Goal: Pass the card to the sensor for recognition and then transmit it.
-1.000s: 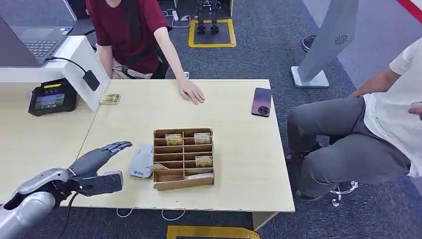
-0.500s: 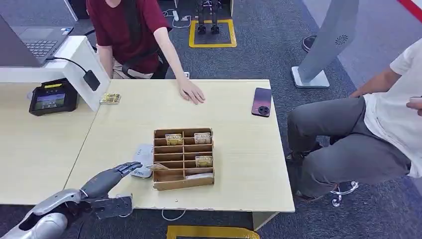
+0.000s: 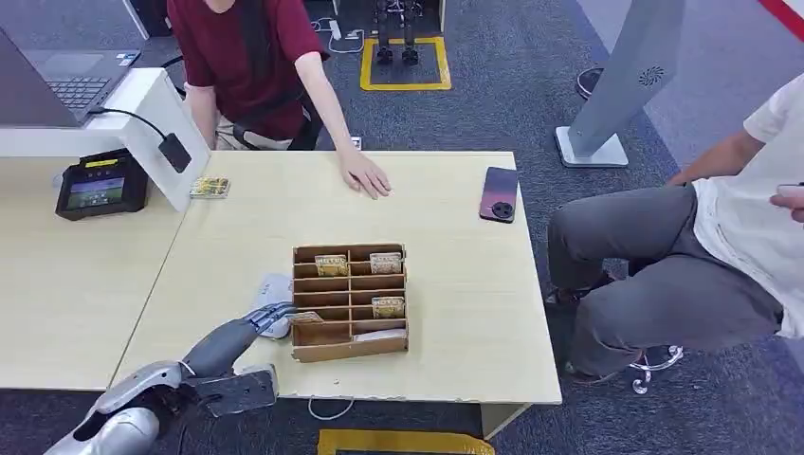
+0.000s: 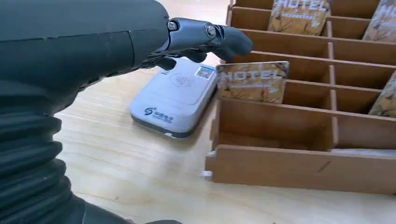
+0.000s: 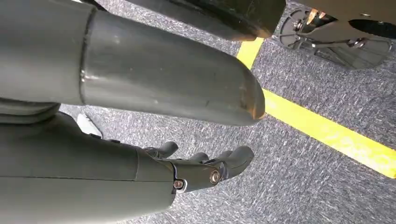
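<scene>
Reading "HOTEL", brown card (image 4: 252,81), protruding from rack (image 4: 299,168)

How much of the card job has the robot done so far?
Nothing looks finished yet. The left hand is open, its fingers over the grey sensor, close to a hotel card that sticks out of the wooden card rack. It holds nothing. Left to do: take the card, put it to the sensor, then pass it on. The right hand hangs over the floor.
</scene>
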